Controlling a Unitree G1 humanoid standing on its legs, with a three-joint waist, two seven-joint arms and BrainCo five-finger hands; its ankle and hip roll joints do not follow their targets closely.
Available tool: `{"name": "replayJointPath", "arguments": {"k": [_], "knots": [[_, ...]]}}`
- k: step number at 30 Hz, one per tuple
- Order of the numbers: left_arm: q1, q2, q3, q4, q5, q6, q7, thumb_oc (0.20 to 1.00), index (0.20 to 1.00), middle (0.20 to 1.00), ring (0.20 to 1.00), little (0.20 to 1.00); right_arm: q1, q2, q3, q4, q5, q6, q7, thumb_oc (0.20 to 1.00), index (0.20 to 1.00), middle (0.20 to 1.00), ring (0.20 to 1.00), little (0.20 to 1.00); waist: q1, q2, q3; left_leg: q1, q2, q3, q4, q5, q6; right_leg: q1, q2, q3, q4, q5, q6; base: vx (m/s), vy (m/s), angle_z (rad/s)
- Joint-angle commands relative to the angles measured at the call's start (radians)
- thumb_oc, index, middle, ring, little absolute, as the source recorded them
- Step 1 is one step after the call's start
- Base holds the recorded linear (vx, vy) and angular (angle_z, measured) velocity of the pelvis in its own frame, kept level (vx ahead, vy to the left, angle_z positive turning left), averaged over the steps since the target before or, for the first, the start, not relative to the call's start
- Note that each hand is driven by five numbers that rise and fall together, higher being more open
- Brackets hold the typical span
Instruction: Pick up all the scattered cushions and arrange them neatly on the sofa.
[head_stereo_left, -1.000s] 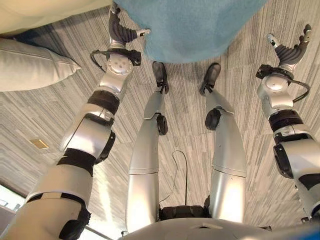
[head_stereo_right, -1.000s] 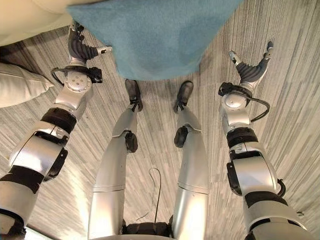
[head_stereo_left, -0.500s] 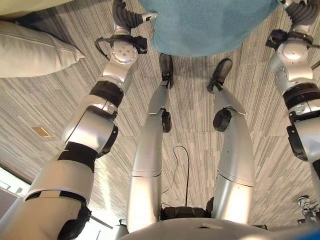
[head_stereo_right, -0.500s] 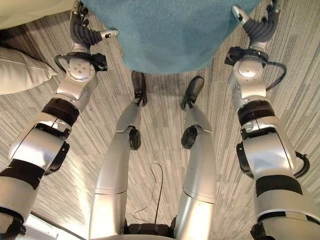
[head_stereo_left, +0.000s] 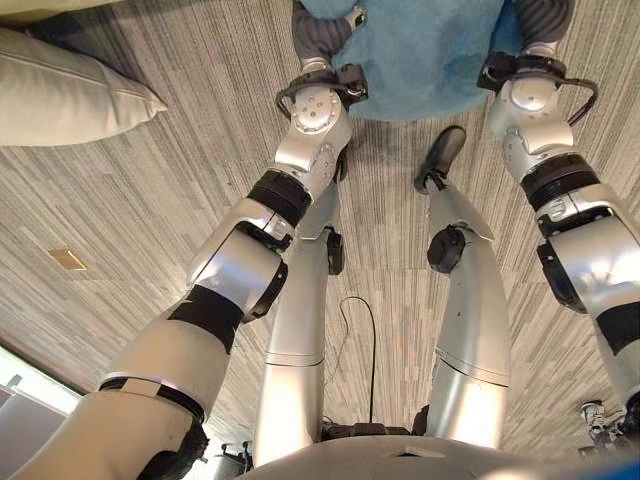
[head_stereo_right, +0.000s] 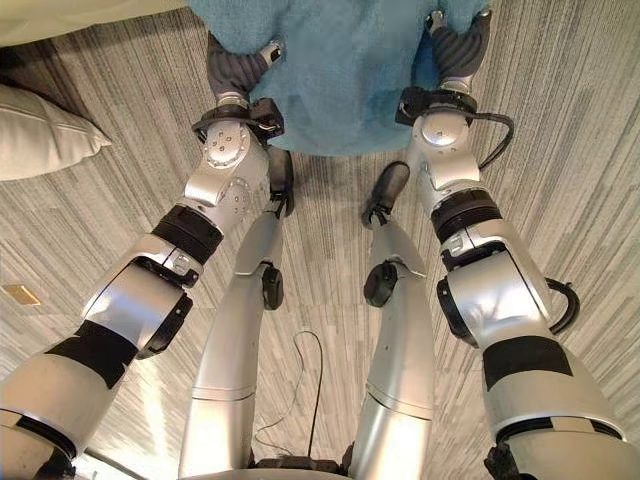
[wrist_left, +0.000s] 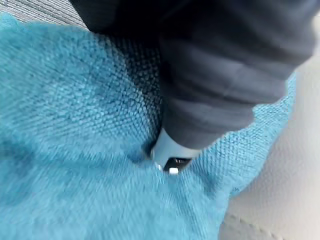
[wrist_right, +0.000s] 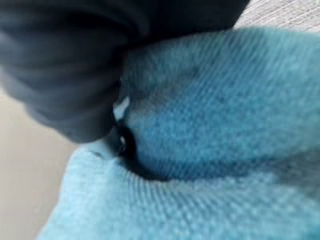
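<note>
Both hands are pressing in on a blue cushion from either side

The blue cushion (head_stereo_right: 345, 70) is sitting between the left hand (head_stereo_right: 238, 68) and the right hand (head_stereo_right: 455, 48), squeezed at opposite edges, probably because it is too wide and soft for one hand; each thumb is digging into the fabric, but whether the fingers are curling round it I cannot tell; a cream cushion (head_stereo_left: 65, 100) is lying on the carpet (head_stereo_left: 130, 230) to the left, apparently waiting its turn.
</note>
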Motion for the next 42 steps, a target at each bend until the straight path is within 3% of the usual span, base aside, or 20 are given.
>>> {"name": "replayJointPath", "arguments": {"k": [1,6,10,15,17,19,23,26,28,30,31,33,34,35,36,37,38,40,42], "knots": [[0.031,-0.115,-0.036,-0.087,0.06,-0.176,-0.007,0.2,0.2,0.2,0.2,0.2,0.052,0.158,0.069,-0.081,-0.118,-0.104,0.007,0.2,0.2,0.2,0.2,0.2,0.012,0.018,-0.192,-0.057,-0.006,-0.086,0.121,-0.135,-0.077,0.037,0.003,0.058,0.016,-0.019,0.181,-0.02,-0.063,0.01],[0.196,-0.107,0.019,-0.272,0.144,-0.167,0.001,0.2,0.2,0.2,0.2,0.2,0.222,0.172,-0.018,-0.274,-0.236,-0.099,-0.032,0.2,0.2,0.2,0.2,0.2,0.013,0.013,-0.193,0.125,-0.002,-0.103,0.016,-0.11,-0.1,0.218,0.019,0.013,-0.054,-0.01,0.179,-0.08,-0.096,0.07],[0.366,-0.07,0.001,-0.411,0.261,-0.121,-0.059,0.2,0.2,0.2,0.2,0.2,0.429,0.165,-0.043,-0.44,-0.346,-0.085,0.016,0.2,0.2,0.2,0.2,0.2,0.014,0.01,-0.175,0.352,-0.01,-0.125,-0.125,-0.072,-0.124,0.432,0.035,-0.036,-0.16,0.0,0.172,-0.04,-0.104,0.17],[0.549,-0.014,-0.023,-0.554,0.33,-0.105,-0.108,0.2,0.2,0.2,0.2,0.2,0.637,0.172,-0.064,-0.581,-0.395,-0.086,0.07,0.2,0.2,0.2,0.2,0.2,0.024,0.007,-0.183,0.574,-0.013,-0.134,-0.215,-0.047,-0.134,0.649,0.056,-0.085,-0.26,0.007,0.171,-0.01,-0.068,0.02],[0.712,0.032,-0.032,-0.634,0.379,-0.105,-0.15,0.2,0.2,0.2,0.2,0.2,0.793,0.166,-0.081,-0.683,-0.415,-0.091,0.124,0.2,0.2,0.2,0.2,0.2,0.026,0.006,-0.207,0.731,-0.009,-0.127,-0.26,-0.02,-0.125,0.826,0.061,-0.127,-0.34,0.043,0.163,0.06,0.005,0.04],[0.831,0.055,-0.027,-0.68,0.391,-0.102,-0.178,0.2,0.2,0.2,0.2,0.2,0.903,0.17,-0.086,-0.76,-0.426,-0.09,0.164,0.2,0.2,0.2,0.2,0.2,0.026,0.003,-0.229,0.864,-0.006,-0.118,-0.303,-0.025,-0.122,0.971,0.076,-0.137,-0.404,0.049,0.167,0.18,0.029,0.01],[0.959,0.082,-0.006,-0.719,0.387,-0.098,-0.2,0.2,0.2,0.2,0.2,0.2,1.002,0.16,-0.093,-0.83,-0.447,-0.081,0.199,0.2,0.2,0.2,0.2,0.2,0.024,0.002,-0.261,1.016,-0.002,-0.107,-0.346,-0.043,-0.113,1.131,0.092,-0.135,-0.464,0.053,0.173,0.19,0.055,-0.03],[1.079,0.097,0.019,-0.728,0.362,-0.082,-0.221,0.2,0.2,0.2,0.2,0.2,1.096,0.155,-0.11,-0.891,-0.463,-0.067,0.237,0.2,0.2,0.2,0.2,0.2,0.031,-0.011,-0.323,1.152,0.002,-0.088,-0.364,-0.09,-0.087,1.281,0.088,-0.124,-0.522,0.051,0.186,0.32,0.148,-0.11],[1.121,0.105,0.028,-0.737,0.358,-0.073,-0.232,0.2,0.2,0.2,0.2,0.2,1.127,0.158,-0.121,-0.904,-0.463,-0.063,0.248,0.2,0.2,0.2,0.2,0.2,0.037,-0.015,-0.335,1.192,0.002,-0.082,-0.361,-0.115,-0.07,1.313,0.082,-0.112,-0.516,0.046,0.193,0.21,0.12,-0.28],[1.183,0.136,0.044,-0.747,0.363,-0.054,-0.251,0.2,0.2,0.2,0.2,0.2,1.164,0.164,-0.142,-0.923,-0.455,-0.059,0.269,0.2,0.2,0.2,0.2,0.2,0.04,-0.009,-0.352,1.259,0.006,-0.077,-0.368,-0.137,-0.045,1.318,0.076,-0.077,-0.41,0.041,0.203,0.22,0.174,-0.2],[1.199,0.149,0.056,-0.752,0.377,-0.049,-0.253,0.2,0.2,0.2,0.2,0.2,1.176,0.164,-0.152,-0.932,-0.457,-0.056,0.273,0.2,0.2,0.2,0.2,0.2,0.038,0.0,-0.353,1.287,0.011,-0.08,-0.379,-0.138,-0.038,1.301,0.089,-0.051,-0.33,0.038,0.208,0.15,0.154,-0.15],[1.209,0.148,0.065,-0.76,0.395,-0.048,-0.249,0.2,0.2,0.2,0.2,0.2,1.197,0.167,-0.165,-0.939,-0.476,-0.053,0.268,0.2,0.2,0.2,0.2,0.2,0.035,0.007,-0.349,1.316,0.012,-0.087,-0.386,-0.142,-0.036,1.274,0.12,-0.009,-0.298,0.022,0.201,0.16,0.029,-0.15],[1.207,0.133,0.064,-0.755,0.395,-0.048,-0.246,0.2,0.2,0.2,0.2,0.2,1.207,0.169,-0.176,-0.937,-0.48,-0.054,0.258,0.2,0.2,0.2,0.2,0.2,0.027,0.001,-0.351,1.327,0.002,-0.103,-0.394,-0.143,-0.038,1.251,0.167,0.033,-0.377,0.017,0.181,0.31,-0.162,-0.05],[1.199,0.122,0.065,-0.749,0.392,-0.047,-0.242,0.2,0.2,0.2,0.2,0.2,1.195,0.158,-0.177,-0.933,-0.494,-0.046,0.233,0.2,0.2,0.2,0.2,0.2,0.021,-0.014,-0.358,1.344,-0.01,-0.119,-0.396,-0.153,-0.046,1.267,0.191,0.059,-0.531,0.053,0.177,0.33,-0.253,0.28],[1.204,0.115,0.068,-0.747,0.394,-0.054,-0.253,0.2,0.2,0.2,0.2,0.2,1.212,0.155,-0.188,-0.94,-0.509,-0.038,0.241,0.2,0.2,0.2,0.2,0.2,0.017,-0.025,-0.363,1.361,-0.015,-0.127,-0.388,-0.165,-0.053,1.307,0.19,0.045,-0.582,0.068,0.184,0.37,-0.317,1.0],[1.197,0.098,0.067,-0.74,0.413,-0.05,-0.25,0.2,0.2,0.2,0.2,0.2,1.223,0.156,-0.201,-0.943,-0.519,-0.042,0.237,0.2,0.2,0.2,0.2,0.2,0.012,-0.031,-0.382,1.368,-0.008,-0.132,-0.389,-0.171,-0.064,1.338,0.203,0.059,-0.609,0.07,0.176,0.34,-0.39,1.13],[1.18,0.083,0.071,-0.739,0.405,-0.056,-0.253,0.2,0.2,0.2,0.2,0.2,1.228,0.154,-0.22,-0.951,-0.513,-0.046,0.231,0.2,0.2,0.2,0.2,0.2,0.002,-0.038,-0.388,1.355,0.008,-0.133,-0.335,-0.181,-0.097,1.383,0.206,0.031,-0.645,0.068,0.163,0.28,-0.338,1.38],[1.169,0.077,0.071,-0.737,0.388,-0.058,-0.253,0.2,0.2,0.2,0.2,0.2,1.223,0.146,-0.225,-0.953,-0.494,-0.05,0.228,0.2,0.2,0.2,0.2,0.2,-0.007,-0.042,-0.391,1.321,0.023,-0.114,-0.254,-0.196,-0.113,1.417,0.204,0.003,-0.664,0.065,0.151,0.16,-0.221,1.13],[1.161,0.072,0.062,-0.738,0.373,-0.055,-0.254,0.2,0.2,0.2,0.2,0.2,1.212,0.14,-0.224,-0.953,-0.488,-0.045,0.228,0.2,0.2,0.2,0.2,0.2,-0.009,-0.043,-0.384,1.258,0.04,-0.064,-0.202,-0.187,-0.107,1.441,0.198,-0.006,-0.665,0.047,0.142,0.09,-0.077,0.39]]}}
